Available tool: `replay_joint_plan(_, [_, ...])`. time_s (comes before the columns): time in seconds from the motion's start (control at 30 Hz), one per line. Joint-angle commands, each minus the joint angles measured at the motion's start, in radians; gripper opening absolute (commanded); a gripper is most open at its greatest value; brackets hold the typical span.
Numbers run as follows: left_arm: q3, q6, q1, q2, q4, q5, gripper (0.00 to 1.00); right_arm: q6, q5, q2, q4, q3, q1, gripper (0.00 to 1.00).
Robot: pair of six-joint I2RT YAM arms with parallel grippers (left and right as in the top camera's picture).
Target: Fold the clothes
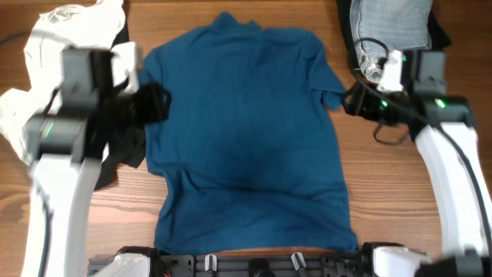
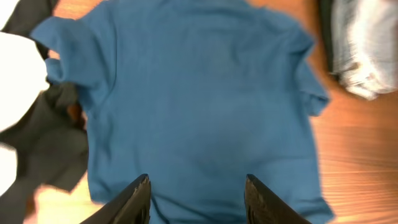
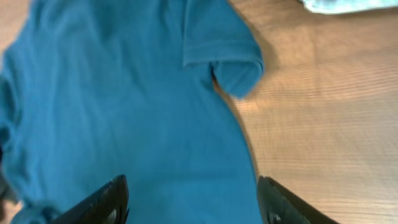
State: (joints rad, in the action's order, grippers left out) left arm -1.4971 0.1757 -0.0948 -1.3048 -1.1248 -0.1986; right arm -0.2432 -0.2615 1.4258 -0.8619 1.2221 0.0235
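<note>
Left gripper [image 2: 198,188] sat lowest in the left wrist view, its two black fingers [image 2: 138,200] spread apart with nothing between them, over the body of the dark-blue short-sleeved shirt [image 1: 246,131]. Right gripper [image 3: 193,190] showed the same in its wrist view: fingers released, wide apart and empty, above the shirt's side below the sleeve [image 3: 221,46]. Neither gripper touched the cloth.

In the overhead view the shirt lay spread flat at the centre of the wooden table [image 1: 384,192], with its collar toward the top of the frame and its hem at the bottom edge. The left gripper was at the shirt's left edge by the sleeve, and the right gripper was just beside the right sleeve, whose end curled under. A white garment [image 1: 46,38] lay crumpled at the upper left, with a black garment [image 1: 127,154] beside the shirt and partly under the left arm. A pale grey-blue garment [image 1: 392,23] lay at the upper right, apart from the shirt.
</note>
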Motion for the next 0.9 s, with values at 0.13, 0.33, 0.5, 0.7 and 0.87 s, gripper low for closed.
replay_joint_plan(0.13, [0.006, -0.117, 0.007, -0.394, 0.196, 0.015, 0.46, 0.049, -0.029, 0.235, 0.122, 0.011, -0.004, 0.69])
replay_joint_plan(0.33, [0.006, -0.117, 0.007, -0.557, 0.276, -0.028, 0.45, 0.086, -0.007, 0.318, 0.226, 0.011, -0.014, 0.73])
replay_joint_plan(0.5, [0.006, -0.158, 0.007, -0.586, 0.307, -0.028, 0.48, 0.11, 0.007, 0.433, 0.316, 0.011, -0.032, 0.73])
replay_joint_plan(0.7, [0.006, -0.21, 0.007, -0.59, 0.443, -0.007, 0.62, 0.084, 0.006, 0.48, 0.362, 0.011, -0.061, 0.73])
replay_joint_plan(0.87, [0.006, -0.225, 0.007, -0.6, 0.568, 0.064, 0.75, 0.084, 0.007, 0.48, 0.359, 0.011, -0.066, 0.73])
